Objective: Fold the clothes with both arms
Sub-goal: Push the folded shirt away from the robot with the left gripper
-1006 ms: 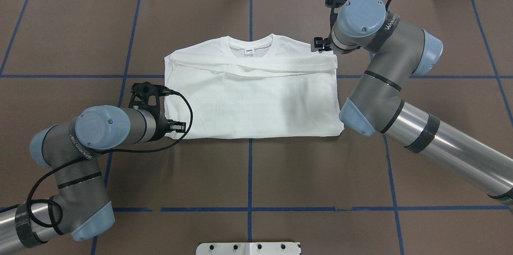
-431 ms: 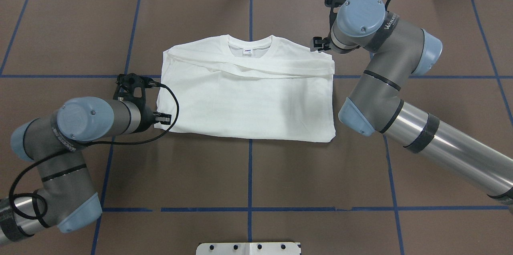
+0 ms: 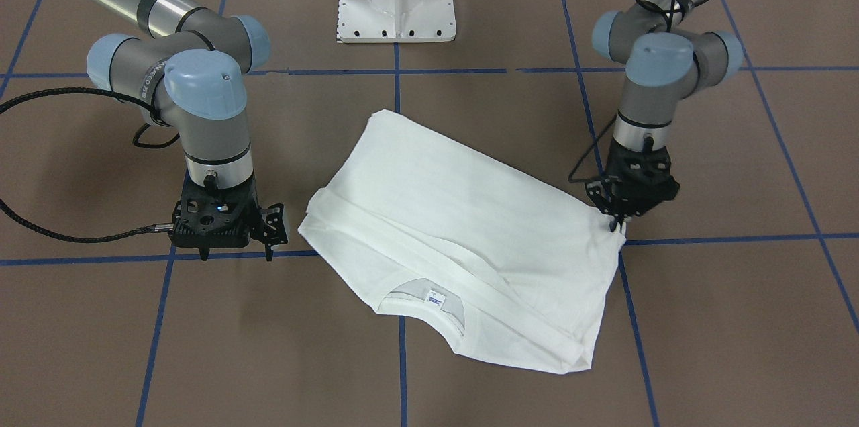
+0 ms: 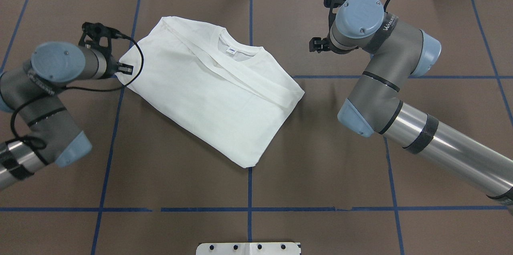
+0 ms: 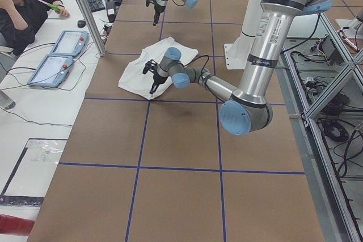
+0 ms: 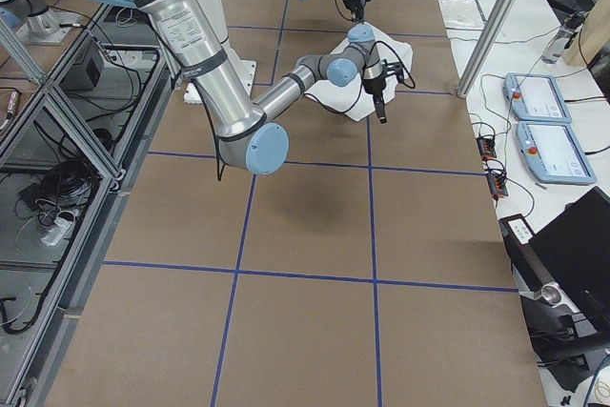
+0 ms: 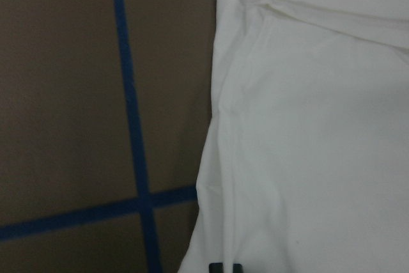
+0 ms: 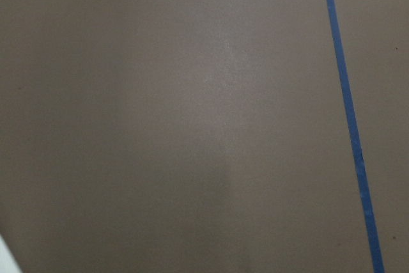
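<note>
Pinching a corner, the left pincer (image 4: 126, 69) has swung the folded white T-shirt (image 4: 216, 94) askew on the table (image 4: 320, 162), away from the spread right pincer (image 4: 315, 44); the blue print on its neck label (image 4: 231, 50) is illegible.

Your left wrist view crops the black left pincer (image 7: 225, 267) to a sliver. White long-sleeved T-shirt (image 4: 208, 98): small neck label (image 4: 230, 50) print too small to read.

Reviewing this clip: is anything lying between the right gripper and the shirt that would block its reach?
Nothing visible does. Only bare brown table separates the right gripper from the T-shirt. The left gripper pinches a corner on the shirt's opposite side, well clear of that path.
</note>
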Controlling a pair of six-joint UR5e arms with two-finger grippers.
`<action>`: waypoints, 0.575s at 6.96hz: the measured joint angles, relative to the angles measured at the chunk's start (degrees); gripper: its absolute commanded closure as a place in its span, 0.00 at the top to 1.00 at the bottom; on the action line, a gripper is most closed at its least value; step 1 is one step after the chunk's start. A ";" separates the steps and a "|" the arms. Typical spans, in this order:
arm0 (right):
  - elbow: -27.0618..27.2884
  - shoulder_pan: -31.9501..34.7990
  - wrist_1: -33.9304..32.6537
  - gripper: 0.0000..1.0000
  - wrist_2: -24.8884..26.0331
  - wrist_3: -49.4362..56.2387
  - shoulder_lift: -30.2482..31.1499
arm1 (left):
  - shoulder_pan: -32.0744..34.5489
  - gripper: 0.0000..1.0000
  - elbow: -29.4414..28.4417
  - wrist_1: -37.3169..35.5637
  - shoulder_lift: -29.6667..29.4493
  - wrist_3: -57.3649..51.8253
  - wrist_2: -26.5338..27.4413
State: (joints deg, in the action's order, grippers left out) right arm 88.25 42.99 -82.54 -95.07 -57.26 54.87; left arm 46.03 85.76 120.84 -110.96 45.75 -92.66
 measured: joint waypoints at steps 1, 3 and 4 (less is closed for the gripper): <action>0.07 -0.21 0.01 1.00 0.31 -0.16 -0.10 | 4.36 0.00 -10.39 4.46 -5.84 -3.63 0.03; 0.58 -0.70 0.05 1.00 0.69 -0.35 -0.36 | 7.97 0.96 -28.54 13.92 -17.99 -7.41 0.70; 1.00 -1.08 0.05 1.00 0.73 -0.40 -0.47 | 8.35 1.00 -32.48 16.00 -21.25 -7.89 0.89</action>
State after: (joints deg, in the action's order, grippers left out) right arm 89.25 41.90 -82.49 -94.33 -57.66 54.40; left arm 54.38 53.28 136.84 -132.21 37.86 -91.77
